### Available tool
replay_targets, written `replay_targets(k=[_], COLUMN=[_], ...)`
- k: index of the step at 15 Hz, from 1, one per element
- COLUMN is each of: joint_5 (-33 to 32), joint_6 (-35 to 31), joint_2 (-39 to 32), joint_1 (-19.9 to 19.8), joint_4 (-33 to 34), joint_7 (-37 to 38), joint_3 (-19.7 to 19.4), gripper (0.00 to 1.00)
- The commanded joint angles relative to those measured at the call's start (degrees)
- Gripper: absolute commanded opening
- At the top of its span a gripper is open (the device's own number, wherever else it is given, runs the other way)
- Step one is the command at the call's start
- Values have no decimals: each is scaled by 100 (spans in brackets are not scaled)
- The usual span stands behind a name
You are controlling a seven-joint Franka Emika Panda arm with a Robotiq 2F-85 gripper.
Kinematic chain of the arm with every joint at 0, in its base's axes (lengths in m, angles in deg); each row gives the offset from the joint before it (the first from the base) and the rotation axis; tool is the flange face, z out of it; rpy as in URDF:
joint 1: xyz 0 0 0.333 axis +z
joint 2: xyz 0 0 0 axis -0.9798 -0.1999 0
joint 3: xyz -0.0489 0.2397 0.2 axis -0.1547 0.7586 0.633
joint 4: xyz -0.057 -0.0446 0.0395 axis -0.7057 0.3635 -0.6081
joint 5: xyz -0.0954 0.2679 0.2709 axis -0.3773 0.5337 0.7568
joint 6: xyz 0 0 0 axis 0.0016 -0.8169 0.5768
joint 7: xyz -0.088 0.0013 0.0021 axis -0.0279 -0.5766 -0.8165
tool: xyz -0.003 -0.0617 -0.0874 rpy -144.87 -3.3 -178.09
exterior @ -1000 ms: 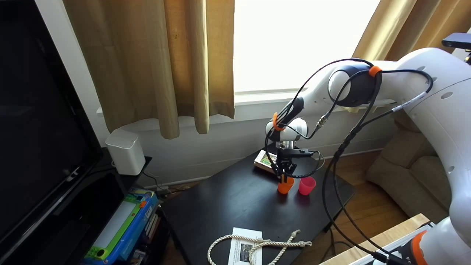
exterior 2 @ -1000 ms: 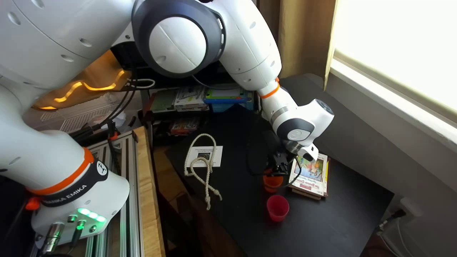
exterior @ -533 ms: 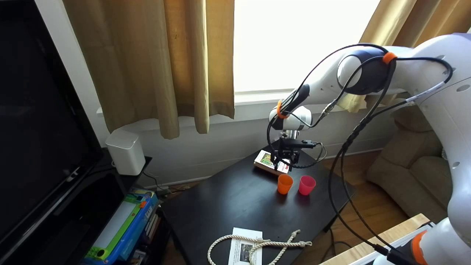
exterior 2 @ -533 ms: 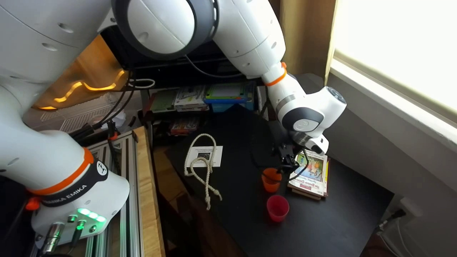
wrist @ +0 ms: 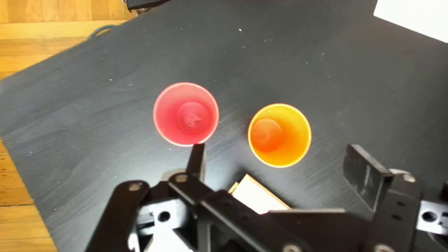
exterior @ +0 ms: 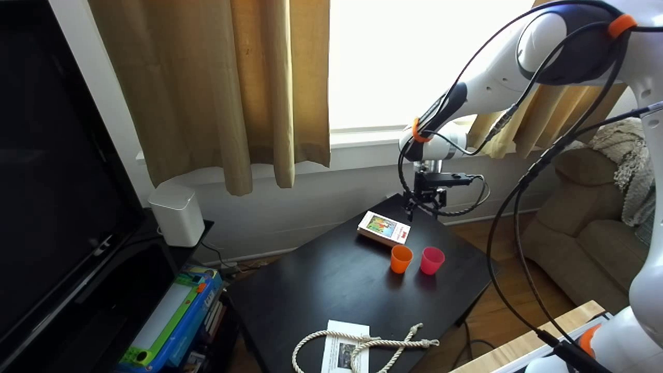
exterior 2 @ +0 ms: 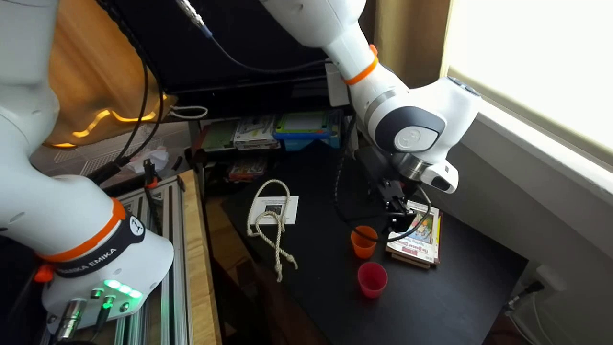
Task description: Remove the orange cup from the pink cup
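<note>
Below the parted fingers (wrist: 364, 176), toward the worktop's (exterior: 321, 282) robot-side edge, orange cup (exterior: 401, 259) and pink cup (exterior: 432, 261) stand apart; withdrawal seems next.

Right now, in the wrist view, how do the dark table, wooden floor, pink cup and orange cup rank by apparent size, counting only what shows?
1. The dark table, filling much of the frame.
2. The wooden floor, its two left-hand patches together.
3. The pink cup and orange cup: too alike to rank.
</note>
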Motion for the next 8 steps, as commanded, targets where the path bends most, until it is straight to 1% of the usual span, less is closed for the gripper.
replay_targets(k=[1,3,4,6,8], joint_5=[-368,-499,-364,-422,-431], joint_6=[-284,-407,-110,-210,-229], joint_2=[825,1141,672,921,1017], joint_1=[42,17,-12,-17,-14], joint_4=[-989,-1308,-696,-964,-1071], joint_7=[-122,-103,-51,-54,-55], joint_3=[-222,-304,-208,-264,-269], gripper=[100,100,100,100,100])
